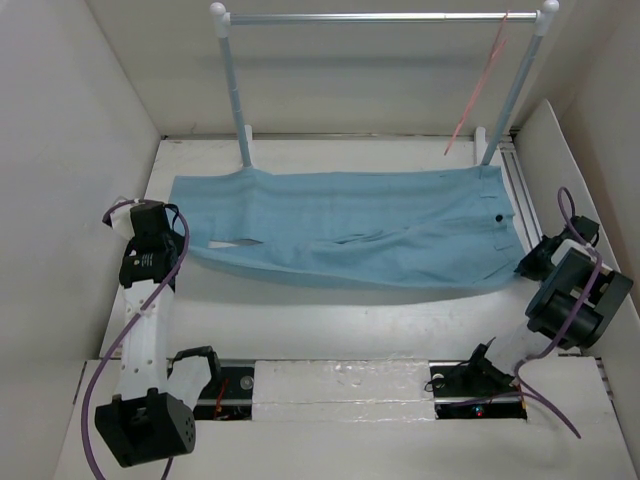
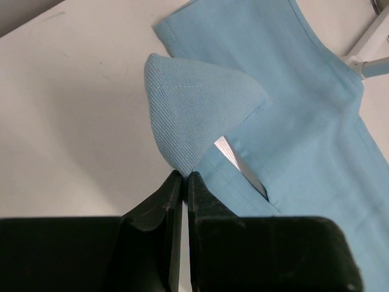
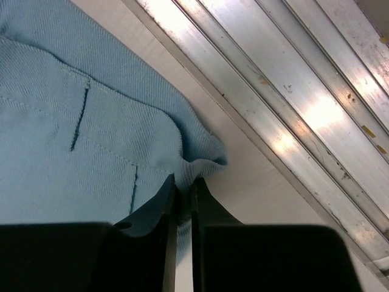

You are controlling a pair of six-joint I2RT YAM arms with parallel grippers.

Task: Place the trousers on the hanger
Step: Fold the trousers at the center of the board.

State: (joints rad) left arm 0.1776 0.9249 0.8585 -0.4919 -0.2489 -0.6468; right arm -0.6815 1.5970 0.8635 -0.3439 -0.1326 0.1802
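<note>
Clamps the trousers (image 1: 350, 230), flat on the table (image 1: 330, 330), with left gripper (image 2: 184, 176) on a leg hem and right gripper (image 3: 182, 181) on the waistband (likely to fold their near edge over toward the far edge).

A silver rail (image 1: 380, 17) stands on the white table (image 1: 330, 320).

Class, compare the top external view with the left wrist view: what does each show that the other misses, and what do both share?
Only top external: the hanger hooked on the rail, the waistband button, the right gripper at the waist end. Only left wrist: the left gripper shut on a raised fold of hem. Both: the trousers spread on the table.
</note>
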